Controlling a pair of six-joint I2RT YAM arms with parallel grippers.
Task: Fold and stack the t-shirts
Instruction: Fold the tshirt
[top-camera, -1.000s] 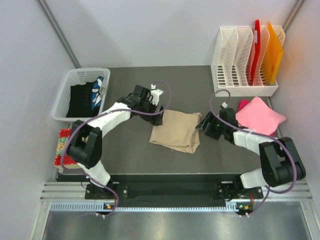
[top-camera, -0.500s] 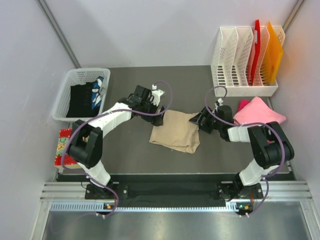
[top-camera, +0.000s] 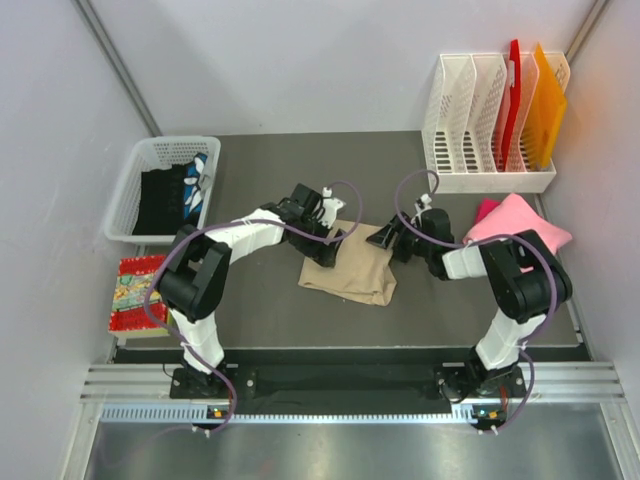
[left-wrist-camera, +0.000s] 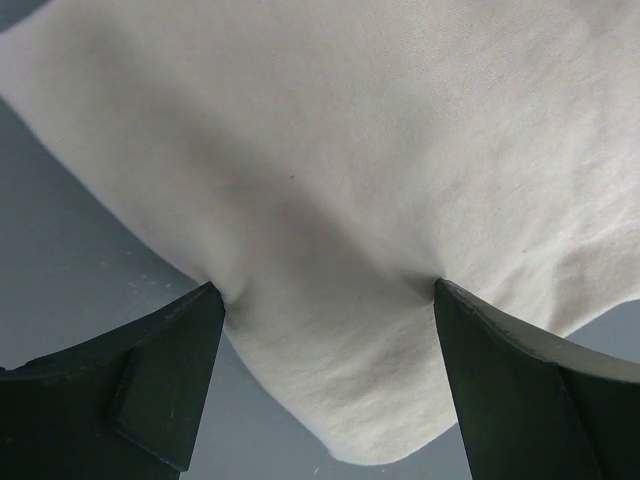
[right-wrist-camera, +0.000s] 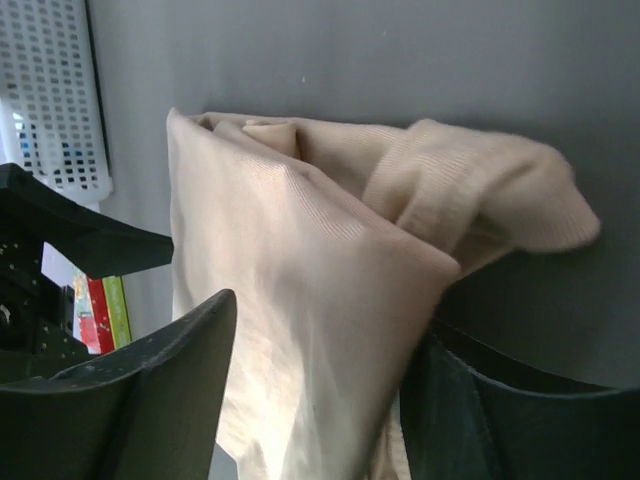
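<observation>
2 tees on the table (top-camera: 260, 300): 1 tan tee (top-camera: 355, 270), 1 pink tee (top-camera: 515, 232). Tan one lies about mid-table as a folded, roughly four-sided packet. Its long axis runs approx far edge to near edge, with the near end skewed a bit toward the left edge. Can't tell which end is the neck; the right wrist view shows a ribbed band bunched at its far-right corner. Pink tee sits by the right edge, just in front of the file rack (top-camera: 470, 180), well apart from the tan one. It's a loose flat heap, long axis roughly left-right, one corner pointing at the right edge. 2 grippers, both on the tan tee's far end. Left gripper (top-camera: 328, 250) is at the far-left corner, jaws spread wide, holding nothing. Both fingers (left-wrist-camera: 160, 380) press tips-down into the cloth, with a flat span of it between them. Right gripper (top-camera: 383, 238) is at the far-right corner, jaws partly apart and straddling a raised fold. Cloth fills the gap between its fingers (right-wrist-camera: 150, 400); can't tell if it's pinched. Also 1 white mesh basket (top-camera: 125, 200) at the far-left corner w/ dark items inside. The rack, at the far-right corner, holds 1 red sheet (top-camera: 513, 100) and 1 orange sheet (top-camera: 548, 105), both upright.
</observation>
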